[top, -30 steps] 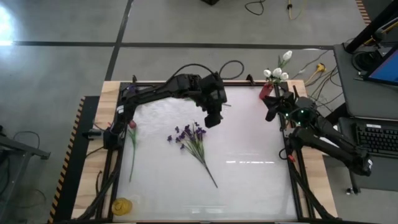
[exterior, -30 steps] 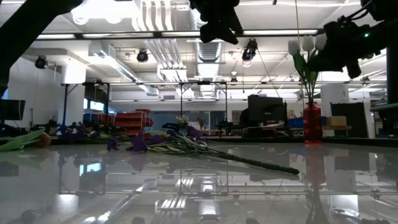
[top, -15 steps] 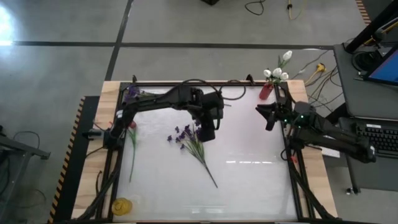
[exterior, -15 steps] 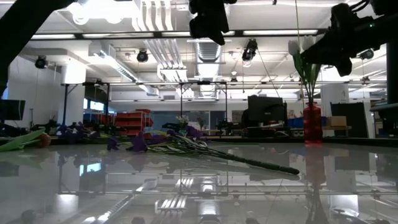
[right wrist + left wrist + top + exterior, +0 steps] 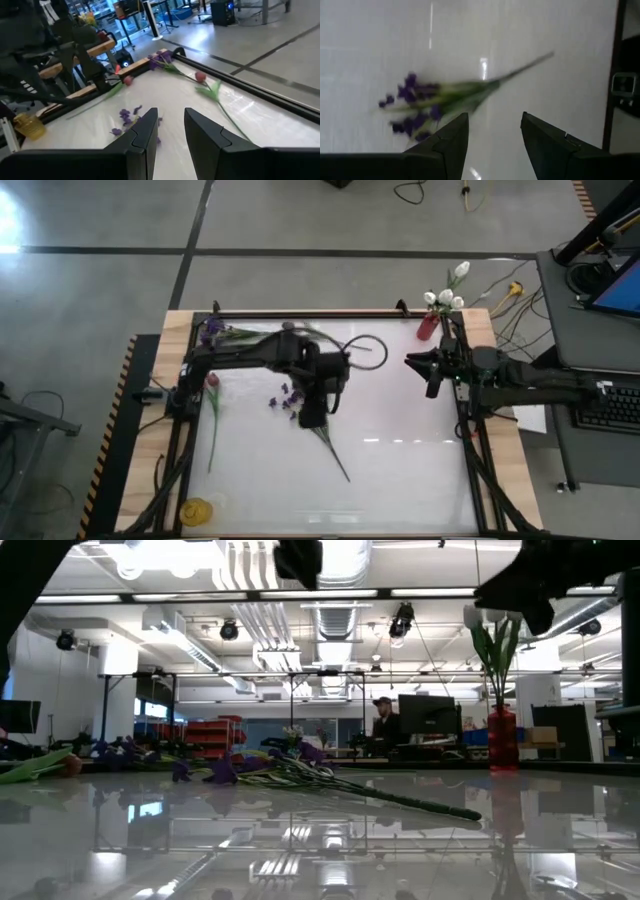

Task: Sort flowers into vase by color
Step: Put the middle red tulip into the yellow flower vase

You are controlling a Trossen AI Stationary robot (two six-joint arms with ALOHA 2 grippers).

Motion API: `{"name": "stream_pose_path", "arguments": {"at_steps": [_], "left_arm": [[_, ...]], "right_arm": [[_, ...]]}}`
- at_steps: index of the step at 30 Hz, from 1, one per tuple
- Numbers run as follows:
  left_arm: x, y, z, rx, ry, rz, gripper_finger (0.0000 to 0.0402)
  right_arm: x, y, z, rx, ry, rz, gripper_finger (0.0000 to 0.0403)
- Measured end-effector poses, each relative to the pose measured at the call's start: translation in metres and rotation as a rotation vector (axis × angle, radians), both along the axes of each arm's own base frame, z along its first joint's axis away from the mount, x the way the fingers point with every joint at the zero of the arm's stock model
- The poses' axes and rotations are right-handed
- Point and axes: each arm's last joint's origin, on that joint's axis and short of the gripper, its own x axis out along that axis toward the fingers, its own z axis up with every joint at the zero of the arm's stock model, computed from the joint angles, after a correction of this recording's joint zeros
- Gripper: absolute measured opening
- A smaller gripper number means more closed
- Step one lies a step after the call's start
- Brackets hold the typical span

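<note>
Left gripper (image 5: 312,418) sits over the middle of the table (image 5: 400,470), slightly left of centre in the high view, directly above the purple spray (image 5: 290,395). Its fingers (image 5: 447,145) stand apart with nothing between them. In the left wrist view the purple spray (image 5: 430,105) lies flat on the white surface just ahead of the fingertips, blossoms toward the frame's left, stem running up to the right. No contact visible between gripper and spray.

In the high view the spray's stem trails from under the gripper toward lower right, ending near the table's middle. In the low view the same spray (image 5: 300,775) lies along the table at centre-left, stem pointing right.

Right gripper (image 5: 432,370) hangs near the right edge of the table, upper right of the high view, well apart from the purple spray. Its fingers (image 5: 145,137) show a narrow gap between them, nothing held.

Red vase (image 5: 428,326) stands at the table's upper right corner in the high view, holding white tulips (image 5: 445,296). In the low view the vase (image 5: 502,738) is upright at right, with the tulips' leaves rising from it.

A pink-red bud (image 5: 212,381) on a long stem lies along the left edge of the table in the high view. Another purple flower (image 5: 213,330) lies in the upper left corner. A yellow object (image 5: 196,509) sits at the lower left corner, too small to identify.

A person (image 5: 381,720) is in the room behind the table, centre of the low view.
</note>
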Motion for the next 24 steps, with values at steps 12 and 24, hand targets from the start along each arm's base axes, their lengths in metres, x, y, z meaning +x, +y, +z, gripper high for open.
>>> {"name": "stream_pose_path", "arguments": {"at_steps": [12,24], "left_arm": [[-0.07,-0.079,0.001,0.079,0.038,-0.037,0.0169],[-0.174,-0.068,-0.061,-0.014,0.083,0.456,0.0169]], "right_arm": [[0.03,0.035,0.029,0.041,0.006,0.086,0.0089],[0.062,0.072,0.014,0.118,0.108,0.097,0.0089]]}}
